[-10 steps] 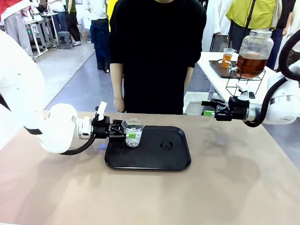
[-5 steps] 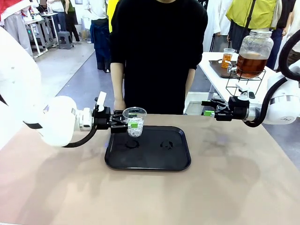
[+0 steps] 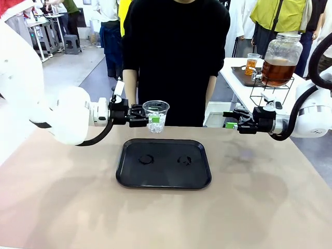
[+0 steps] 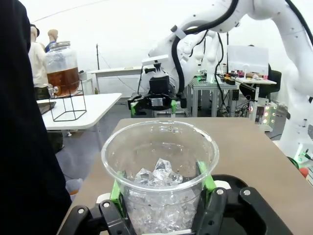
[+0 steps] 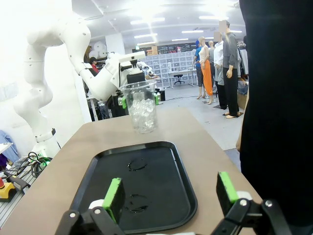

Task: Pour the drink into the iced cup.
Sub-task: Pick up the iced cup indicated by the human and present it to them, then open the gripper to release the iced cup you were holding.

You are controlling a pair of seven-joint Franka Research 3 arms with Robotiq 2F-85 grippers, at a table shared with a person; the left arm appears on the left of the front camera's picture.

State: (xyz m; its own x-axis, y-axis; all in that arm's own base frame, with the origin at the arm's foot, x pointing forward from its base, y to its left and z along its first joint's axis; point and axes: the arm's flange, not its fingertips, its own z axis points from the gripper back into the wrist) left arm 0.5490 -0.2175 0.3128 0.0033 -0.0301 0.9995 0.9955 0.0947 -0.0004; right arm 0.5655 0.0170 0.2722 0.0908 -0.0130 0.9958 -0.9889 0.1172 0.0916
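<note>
A clear plastic cup of ice [image 3: 155, 116] hangs in the air above the far edge of the black tray [image 3: 164, 163], with my left gripper [image 3: 150, 119] shut on its sides. In the left wrist view the iced cup [image 4: 159, 176] sits between the green pads [image 4: 116, 188]. The right wrist view has the same cup [image 5: 140, 105] raised beyond the tray [image 5: 137, 186]. My right gripper [image 3: 228, 120] stands open and holds nothing, off the table's far right, and its pads [image 5: 113, 194] are spread wide. The amber drink fills a glass dispenser jar [image 3: 280, 58] on a side table.
A person in black [image 3: 174, 57] stands at the far edge, just behind the raised cup. Wet rings mark the tray. A small cup of amber liquid [image 3: 251, 64] sits on a dark tray beside the jar's wire stand [image 3: 270, 93].
My left gripper has lifted the iced cup off the tray and carried it up and slightly right, toward the person. The right arm has stayed still.
</note>
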